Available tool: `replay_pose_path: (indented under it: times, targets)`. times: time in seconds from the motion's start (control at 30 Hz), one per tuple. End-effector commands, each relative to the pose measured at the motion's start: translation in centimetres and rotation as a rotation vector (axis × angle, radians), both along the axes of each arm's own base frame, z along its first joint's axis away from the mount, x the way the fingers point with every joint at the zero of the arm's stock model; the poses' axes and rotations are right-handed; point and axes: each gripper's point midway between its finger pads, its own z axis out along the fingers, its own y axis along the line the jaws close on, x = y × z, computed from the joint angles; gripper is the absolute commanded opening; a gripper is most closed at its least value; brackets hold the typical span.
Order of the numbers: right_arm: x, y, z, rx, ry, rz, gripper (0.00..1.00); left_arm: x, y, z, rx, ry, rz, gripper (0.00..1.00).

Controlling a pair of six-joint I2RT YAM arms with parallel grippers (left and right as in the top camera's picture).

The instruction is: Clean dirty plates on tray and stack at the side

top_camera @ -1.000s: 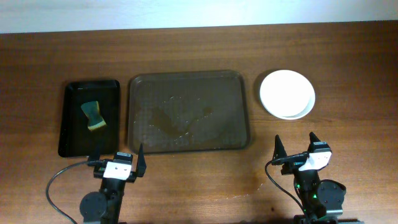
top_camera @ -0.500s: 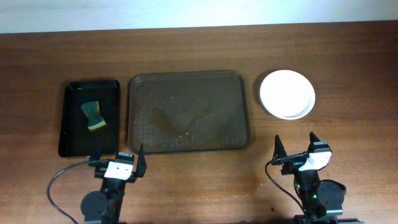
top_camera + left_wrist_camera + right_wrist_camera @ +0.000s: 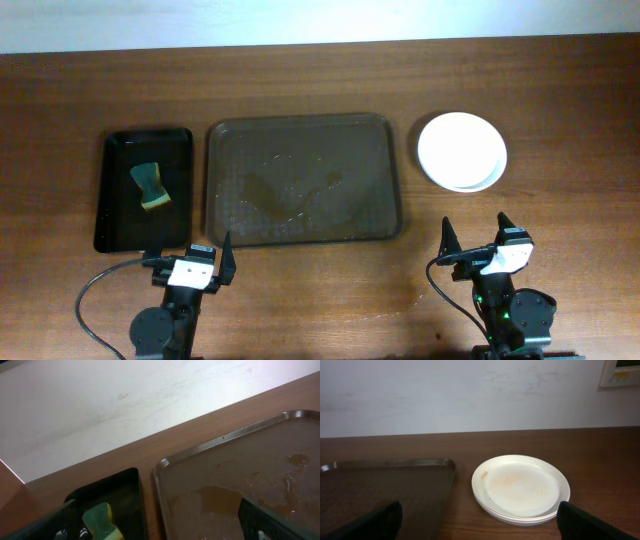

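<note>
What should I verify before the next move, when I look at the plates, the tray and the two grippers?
1. Tray free of plates: ok; it holds only wet smears.
2. Plates stacked at the side: ok; they sit on the table to the right of the tray, apart from it.
3. Top plate clean: not ok; the right wrist view shows faint orange marks on it.
4. Three plates in the stack: cannot tell; the layers are not clear.
5. Sponge within reach: ok; it lies in the black tray.
6. Left gripper and right gripper free: ok; both are open and empty.
</note>
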Motion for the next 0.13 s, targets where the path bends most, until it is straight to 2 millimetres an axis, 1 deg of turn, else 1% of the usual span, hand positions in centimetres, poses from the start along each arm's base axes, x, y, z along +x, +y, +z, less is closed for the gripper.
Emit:
replay_pose_path:
  times: [0.0,0.1]
  targets:
    - [-0.01,0.03,-0.27,0.000,0.003,0.000,0.98,0.00,-0.09,-0.15,0.016,-0.007,-0.005,0.99]
    - [-0.01,0.03,-0.27,0.000,0.003,0.000,0.98,0.00,-0.09,-0.15,0.016,-0.007,-0.005,0.99]
